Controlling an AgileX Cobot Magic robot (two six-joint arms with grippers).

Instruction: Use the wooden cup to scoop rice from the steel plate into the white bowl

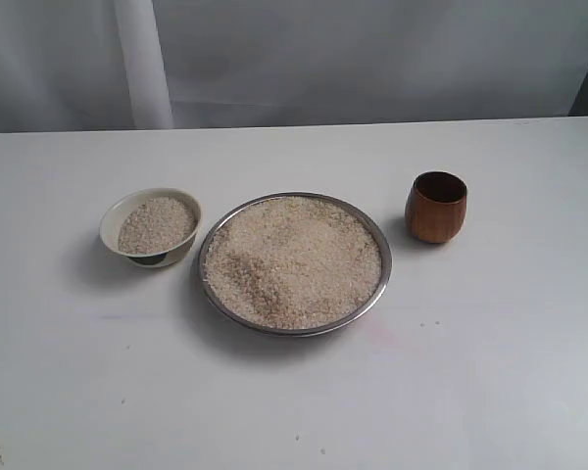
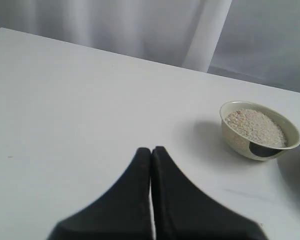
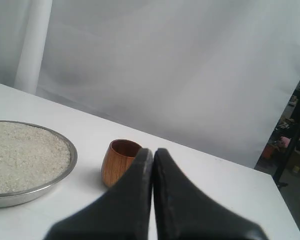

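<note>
The steel plate (image 1: 374, 284) lies between the white bowl (image 1: 118, 213) at left and the wooden cup (image 1: 436, 207) at right.

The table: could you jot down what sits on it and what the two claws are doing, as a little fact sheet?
Steel plate: middle of table, filled with rice
White bowl: left of plate, already holds some rice
Wooden cup: right of plate, upright, untouched
Left gripper: shut, holding nothing
Right gripper: shut, holding nothing, pointing toward the cup

Exterior high, wrists low, steel plate (image 1: 385, 262) shared
</note>
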